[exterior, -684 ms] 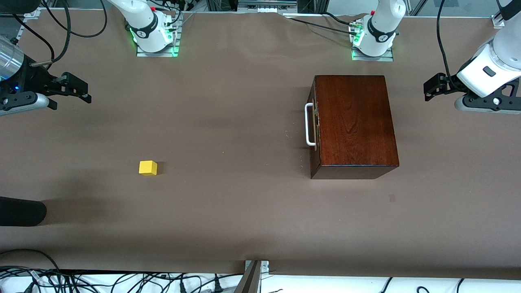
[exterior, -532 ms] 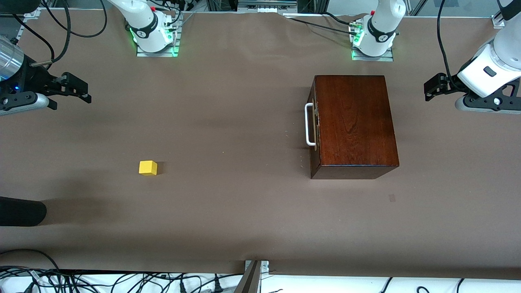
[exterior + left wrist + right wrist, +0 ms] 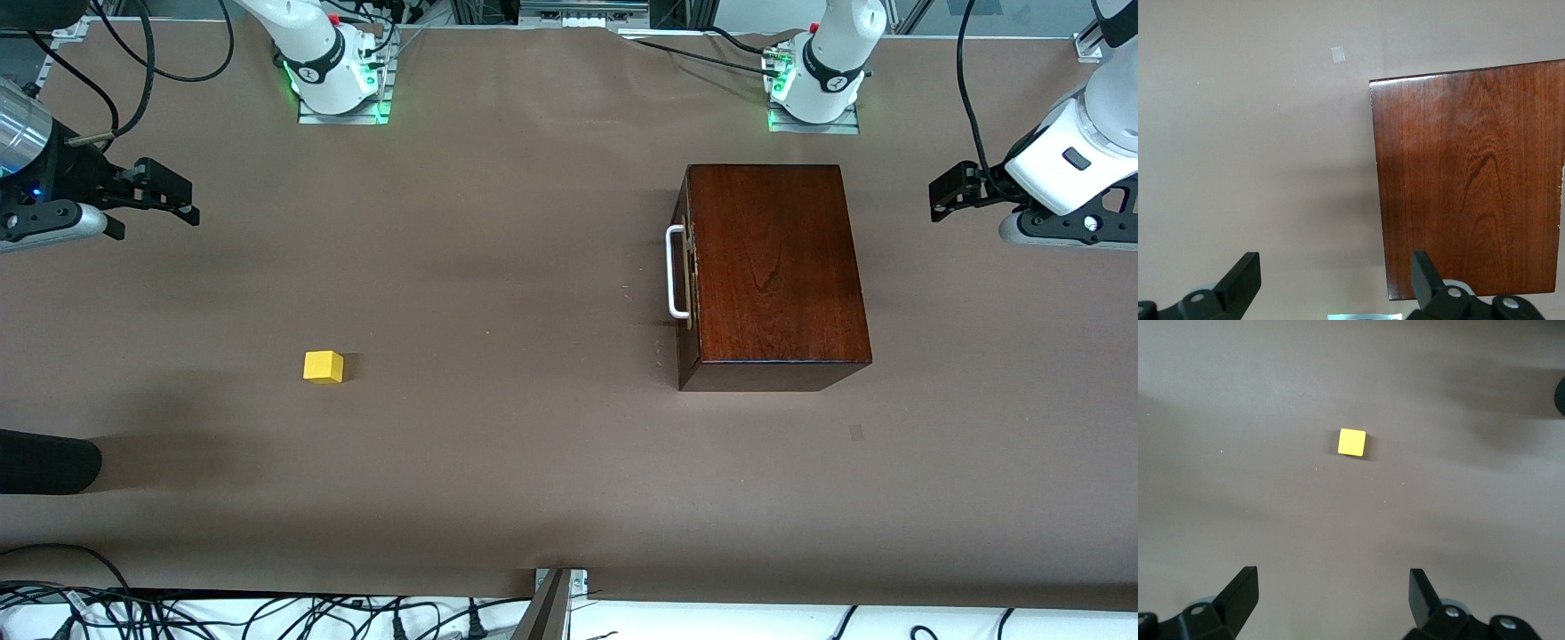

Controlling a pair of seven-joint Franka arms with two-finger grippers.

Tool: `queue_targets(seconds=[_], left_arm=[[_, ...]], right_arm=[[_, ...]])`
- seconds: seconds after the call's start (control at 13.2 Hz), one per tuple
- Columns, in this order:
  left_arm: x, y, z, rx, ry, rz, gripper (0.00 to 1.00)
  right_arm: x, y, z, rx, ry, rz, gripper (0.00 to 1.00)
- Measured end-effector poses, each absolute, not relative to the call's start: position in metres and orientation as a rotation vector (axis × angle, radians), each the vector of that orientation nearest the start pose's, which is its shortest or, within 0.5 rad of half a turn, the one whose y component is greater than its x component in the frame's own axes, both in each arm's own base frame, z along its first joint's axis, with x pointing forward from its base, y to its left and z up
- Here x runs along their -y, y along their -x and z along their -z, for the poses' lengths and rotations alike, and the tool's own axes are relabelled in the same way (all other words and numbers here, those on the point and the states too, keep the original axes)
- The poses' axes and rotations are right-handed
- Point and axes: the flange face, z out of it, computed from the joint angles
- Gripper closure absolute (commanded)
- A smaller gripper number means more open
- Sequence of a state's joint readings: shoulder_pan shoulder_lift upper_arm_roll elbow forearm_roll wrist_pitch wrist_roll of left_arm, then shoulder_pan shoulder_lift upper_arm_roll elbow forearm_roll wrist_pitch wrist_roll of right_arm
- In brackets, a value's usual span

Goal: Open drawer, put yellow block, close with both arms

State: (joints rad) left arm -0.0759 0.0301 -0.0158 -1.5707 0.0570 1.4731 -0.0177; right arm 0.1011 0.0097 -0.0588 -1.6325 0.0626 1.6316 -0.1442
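With the drawer (image 3: pixel 683 271) shut in its box (image 3: pixel 772 267) toward the table's (image 3: pixel 533 498) left-arm end, and the yellow block (image 3: pixel 323 366) loose toward the right-arm end, the left claw (image 3: pixel 944 191) and right claw (image 3: pixel 173 197) hang empty and spread at opposite table edges, likely so each arm takes the nearer thing.

From my station I see a wide table covered in a matte brown sheet (image 3: pixel 498 480), lit evenly from above, with soft shadows across it. Along the edge nearest the front camera runs a white ledge strewn with tangled black cables (image 3: pixel 267 613), and a small metal bracket (image 3: pixel 560 582) clamps the sheet at the middle. A rounded black object (image 3: pixel 44 462) juts in at the right arm's end; I can't tell what it is. Silver aluminium framing (image 3: pixel 578 13) lines the farthest edge.
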Motion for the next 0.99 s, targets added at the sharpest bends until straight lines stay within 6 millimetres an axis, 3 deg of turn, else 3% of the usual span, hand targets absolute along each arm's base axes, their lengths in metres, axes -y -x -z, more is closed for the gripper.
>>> queue_targets(seconds=[0.38, 0.99], left_arm=[[0.051, -0.548, -0.596, -0.129, 3.066, -0.235, 0.0], [0.054, -0.552, -0.566, -0.137, 3.042, -0.4, 0.0]], right_arm=[[-0.03, -0.561, -0.595, 0.284, 3.066, -0.009, 0.0], [-0.03, -0.562, -0.596, 0.291, 3.068, 0.008, 0.0]])
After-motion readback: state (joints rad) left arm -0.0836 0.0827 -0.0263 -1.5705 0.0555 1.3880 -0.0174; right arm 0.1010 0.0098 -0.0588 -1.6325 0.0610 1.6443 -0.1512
